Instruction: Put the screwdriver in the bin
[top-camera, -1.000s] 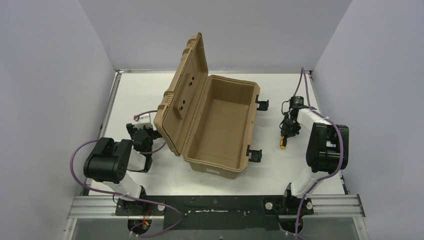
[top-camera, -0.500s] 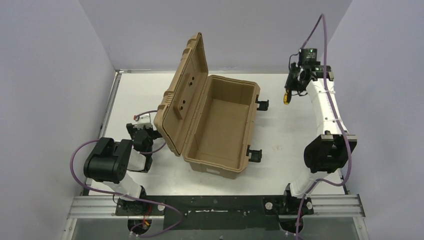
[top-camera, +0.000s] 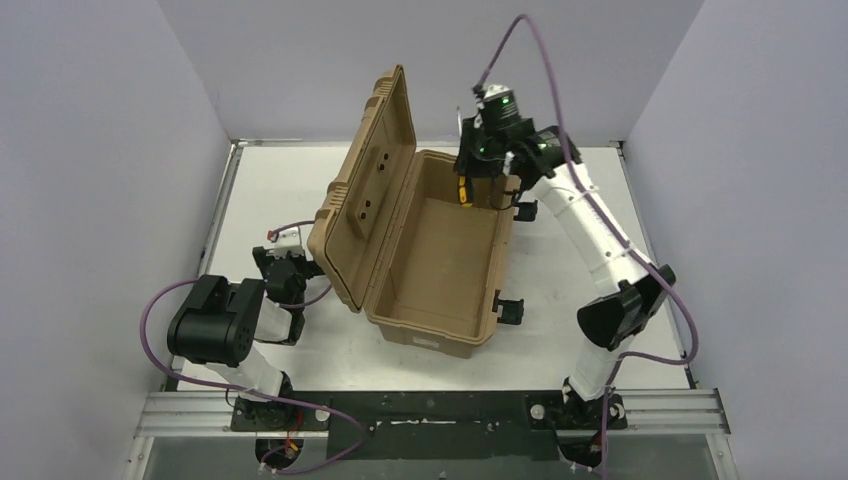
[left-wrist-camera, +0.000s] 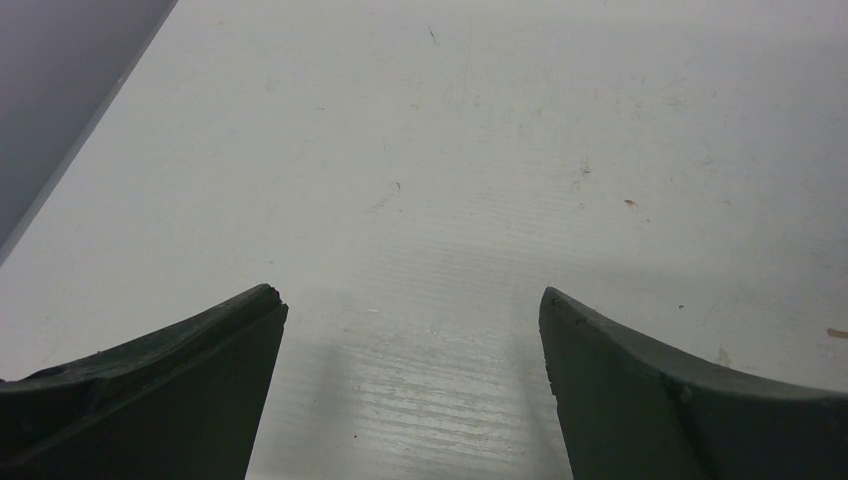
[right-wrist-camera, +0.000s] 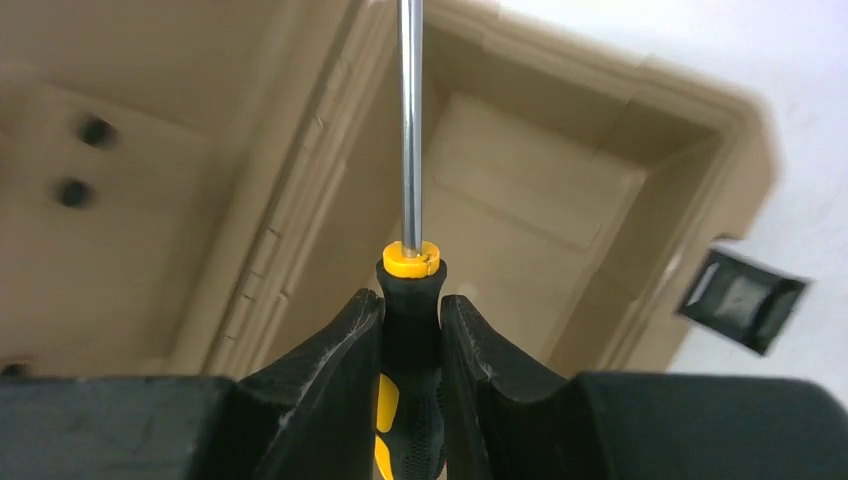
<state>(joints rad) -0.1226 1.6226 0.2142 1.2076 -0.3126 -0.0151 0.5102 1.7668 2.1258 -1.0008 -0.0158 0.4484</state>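
Moved since the earlier frames: right arm, swung from the right edge of the desk inward and toward the far edge, carrying the screwdriver off the surface; left arm unchanged

1. Desk: white top, walled on three sides
2. Bin: tan case at desk centre, nearer the far edge. Lid stands open on the left side. The interior shows nothing in it. Two black latches hang on the right wall
3. Left arm: folded near the left edge, beside the lid's outer face
4. Left gripper: jaws spread wide, nothing between them, bare desk below
5. Right gripper: raised over the bin's far end, jaws clamped narrow on the black handle just under its yellow collar
6. Screwdriver: held clear of the desk, steel shaft pointing away past the bin's far rim. In the overhead view the handle hangs just inside the far rim

Handling, by judgement: light and rigid. The thin polished shaft would slip and roll between pads, while the thicker moulded handle offers the firm hold, as taken now. It looks sturdy enough to be released from low over the bin floor
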